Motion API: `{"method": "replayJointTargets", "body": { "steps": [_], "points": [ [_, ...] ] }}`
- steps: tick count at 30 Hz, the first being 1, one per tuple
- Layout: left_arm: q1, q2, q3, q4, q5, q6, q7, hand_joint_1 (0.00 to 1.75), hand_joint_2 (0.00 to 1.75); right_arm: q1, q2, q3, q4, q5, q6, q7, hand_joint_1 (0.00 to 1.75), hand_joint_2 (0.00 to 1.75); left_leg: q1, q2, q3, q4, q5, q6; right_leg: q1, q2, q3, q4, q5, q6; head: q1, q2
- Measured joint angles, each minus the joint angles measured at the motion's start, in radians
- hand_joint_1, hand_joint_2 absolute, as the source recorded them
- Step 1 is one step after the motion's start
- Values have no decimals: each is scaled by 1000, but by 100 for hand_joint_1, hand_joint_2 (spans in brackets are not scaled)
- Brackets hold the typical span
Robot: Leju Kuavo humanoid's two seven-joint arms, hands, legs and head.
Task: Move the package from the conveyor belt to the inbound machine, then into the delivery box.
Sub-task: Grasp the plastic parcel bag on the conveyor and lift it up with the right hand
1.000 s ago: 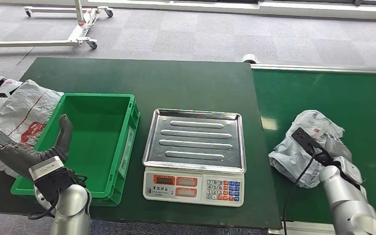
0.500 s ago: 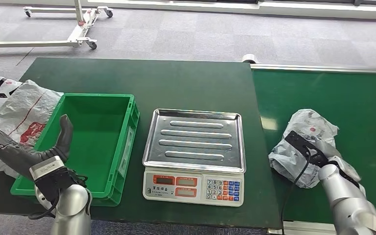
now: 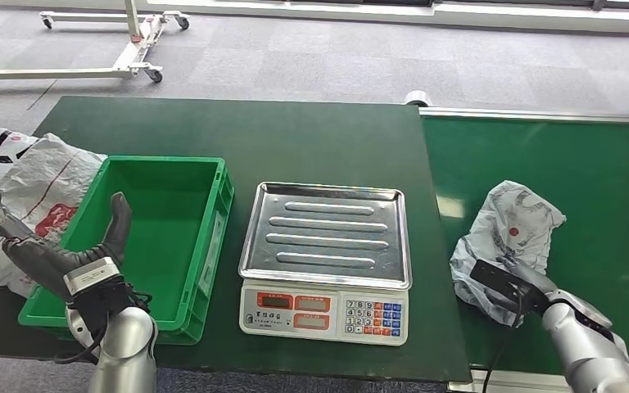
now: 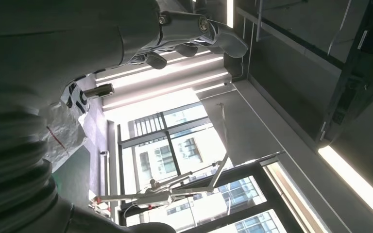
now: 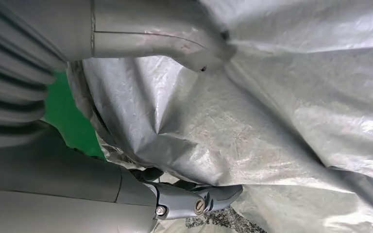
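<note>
My dark green table [image 3: 295, 139] carries 1 green crate [image 3: 143, 237] at the left and 1 scale [image 3: 325, 260] with a steel tray just beside it. A white bag [image 3: 29, 184] lies at the table's left edge. To the right, the conveyor belt [image 3: 573, 155] carries 1 grey package [image 3: 512, 229].

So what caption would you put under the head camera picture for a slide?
Right hand grasps the grey package on the conveyor belt, beside the scale and green box.
</note>
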Motion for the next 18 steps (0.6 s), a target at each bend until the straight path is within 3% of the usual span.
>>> {"method": "replayJointTargets", "body": {
  "steps": [2,8,18],
  "points": [
    [0,0,0,-1,6,0,0,0,175,22,-7,28,-34,-40,33,-38,175,175,0,0,0,0,0,0,0,0,0,0,0,0,0,0],
    [1,0,0,-10,13,0,0,0,175,70,-31,117,-153,-151,95,-47,175,175,0,1,1,0,0,0,0,1,0,0,0,0,0,0],
    [3,0,2,-28,13,0,0,0,175,87,-42,212,-216,-230,60,4,175,175,0,1,0,0,0,0,0,1,0,0,0,0,0,0]
  ]
}}
